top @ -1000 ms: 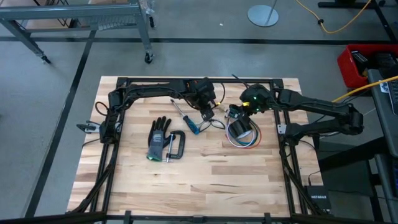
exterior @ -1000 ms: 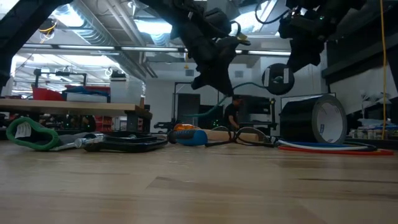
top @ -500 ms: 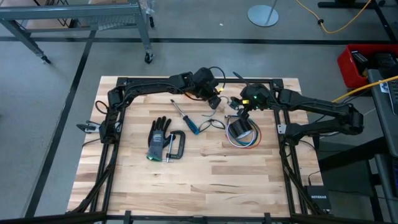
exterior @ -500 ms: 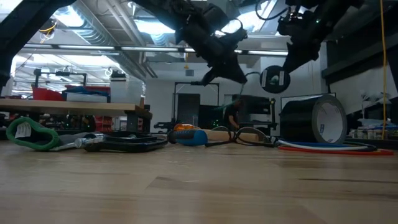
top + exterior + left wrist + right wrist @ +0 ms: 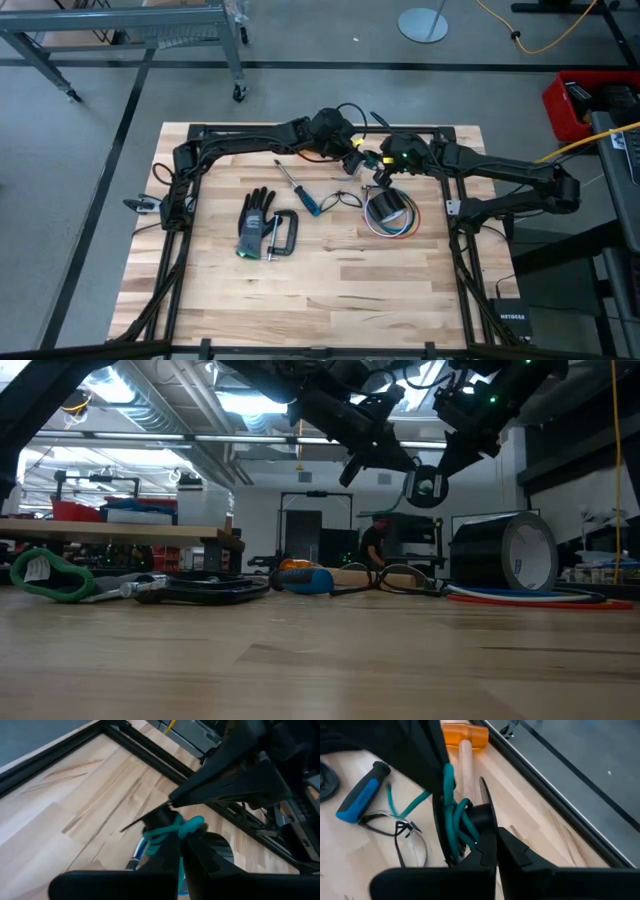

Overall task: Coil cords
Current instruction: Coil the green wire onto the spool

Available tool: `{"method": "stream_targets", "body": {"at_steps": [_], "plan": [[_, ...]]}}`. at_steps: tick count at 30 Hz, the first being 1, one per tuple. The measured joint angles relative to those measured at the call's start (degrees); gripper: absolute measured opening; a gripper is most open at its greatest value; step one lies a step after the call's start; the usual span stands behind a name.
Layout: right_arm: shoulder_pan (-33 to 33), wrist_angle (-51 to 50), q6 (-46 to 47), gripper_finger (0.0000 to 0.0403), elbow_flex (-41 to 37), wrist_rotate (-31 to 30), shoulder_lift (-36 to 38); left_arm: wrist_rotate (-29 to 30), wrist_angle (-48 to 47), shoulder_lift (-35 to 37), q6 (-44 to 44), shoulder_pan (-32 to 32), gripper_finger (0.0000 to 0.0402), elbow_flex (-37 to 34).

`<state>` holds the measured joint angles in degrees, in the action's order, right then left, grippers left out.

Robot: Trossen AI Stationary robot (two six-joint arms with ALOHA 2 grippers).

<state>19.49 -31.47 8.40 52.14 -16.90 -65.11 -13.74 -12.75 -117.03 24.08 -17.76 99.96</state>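
We see both grippers risen and drawn together since a second ago, teal cord lifted off tabletop. Left gripper (image 5: 358, 150) and right gripper (image 5: 378, 168) meet upper centre of high view, each clamped on teal cord (image 5: 172, 829). Cord wound round black spool (image 5: 479, 815), loops bunched, loose tail trailing toward blue-handled screwdriver (image 5: 308, 195). Black-framed glasses lie beside it. Red, white and blue wires (image 5: 410, 226) ring tape roll (image 5: 388, 207), centre right.

Table (image 5: 330, 290): pale wood planks, smooth, matt. Teal cord (image 5: 451, 815): rubbery, slight sheen. Hammer (image 5: 465, 750): bare wooden handle, orange plastic-looking head. Screwdriver (image 5: 362, 792): blue and black matt grip. Tape roll (image 5: 505, 555): dark, semi-gloss.
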Motion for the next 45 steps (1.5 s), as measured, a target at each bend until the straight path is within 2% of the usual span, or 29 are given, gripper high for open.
{"method": "stream_targets", "body": {"at_steps": [17,22,29,36,40,45], "plan": [[-0.02,-4.55,5.41,0.0001,0.09,-2.23,-0.06,-1.53,-1.14,-0.13,-0.67,0.66,0.0,0.0],[0.09,-0.04,5.46,0.0001,0.09,-1.88,-0.06,-1.08,-0.66,-0.11,-0.02,1.28,0.0,0.0],[0.02,9.4,5.27,0.0001,0.09,3.6,-0.41,-0.47,3.46,-0.11,-0.66,2.71,0.0,0.0],[0.02,11.19,4.03,0.0001,0.07,3.26,-0.29,0.87,5.24,-0.07,-0.55,3.35,0.0,0.0],[0.02,11.46,3.6,0.0001,0.07,2.97,-0.23,1.6,5.24,-0.07,-5.58,3.39,0.0003,0.0],[0.02,11.46,3.3,0.0001,0.07,4.33,-0.23,1.58,5.81,-0.07,-16.12,3.71,0.0031,0.0]]}}
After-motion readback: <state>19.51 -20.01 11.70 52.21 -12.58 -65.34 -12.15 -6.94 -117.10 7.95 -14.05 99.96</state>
